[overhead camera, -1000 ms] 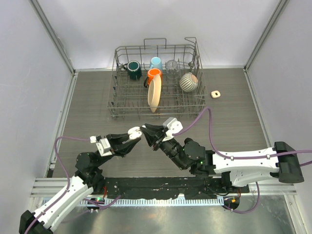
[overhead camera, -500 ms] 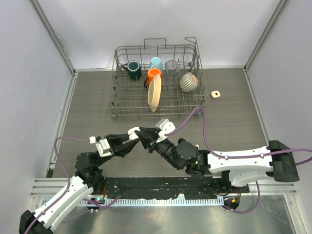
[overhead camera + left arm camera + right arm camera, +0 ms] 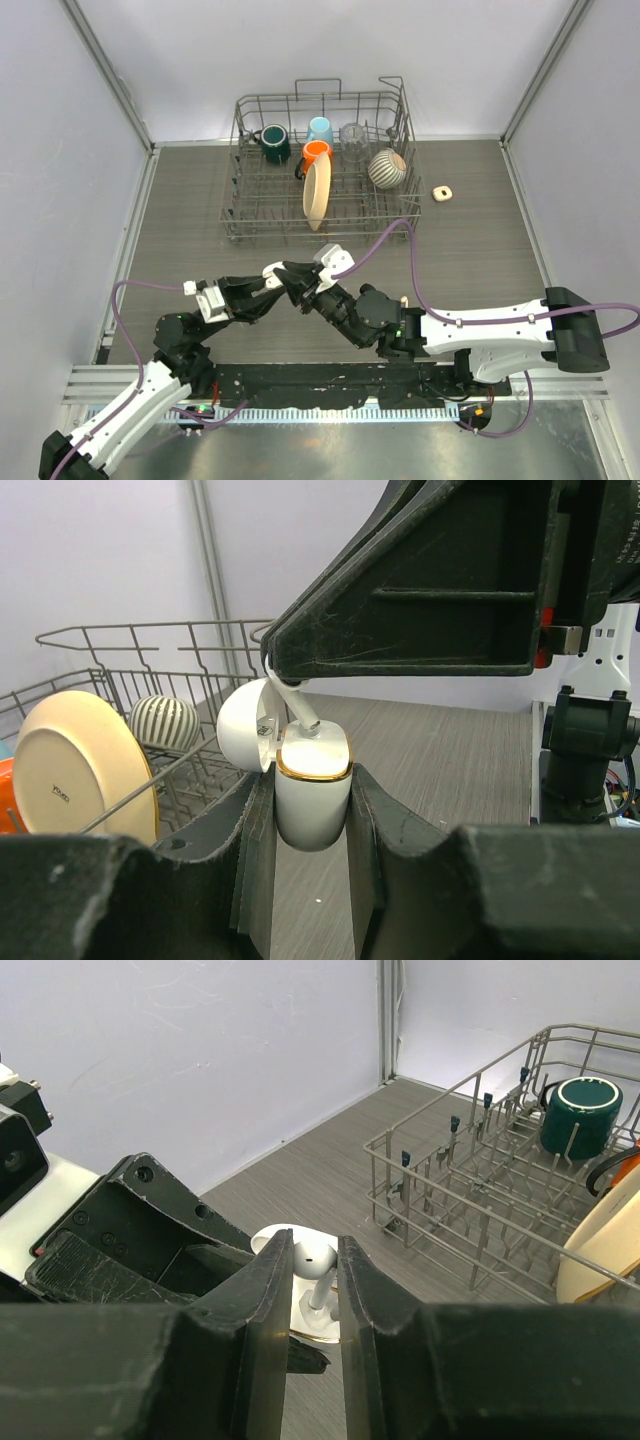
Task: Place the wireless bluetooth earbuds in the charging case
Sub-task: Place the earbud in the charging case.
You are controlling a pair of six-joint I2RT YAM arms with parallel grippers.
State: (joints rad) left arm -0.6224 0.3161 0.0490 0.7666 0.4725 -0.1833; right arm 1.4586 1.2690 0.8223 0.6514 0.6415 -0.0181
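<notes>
Two grippers meet above the table [image 3: 480, 250], near the dish rack [image 3: 325, 170]. The left gripper [image 3: 310, 780], fingers narrowly parted, clamps the charging case [image 3: 312, 805] upright with its lid swung open. The right gripper [image 3: 315, 1250], closed down tight, pinches one earbud [image 3: 318, 1257], stem down at the case mouth. The sockets are hidden; whether the stem has entered one cannot be told. The right finger covers the bud's head in the left wrist view.

Wire rack [image 3: 262, 205], cream plate [image 3: 317, 193], striped bowl [image 3: 387, 168]
</notes>
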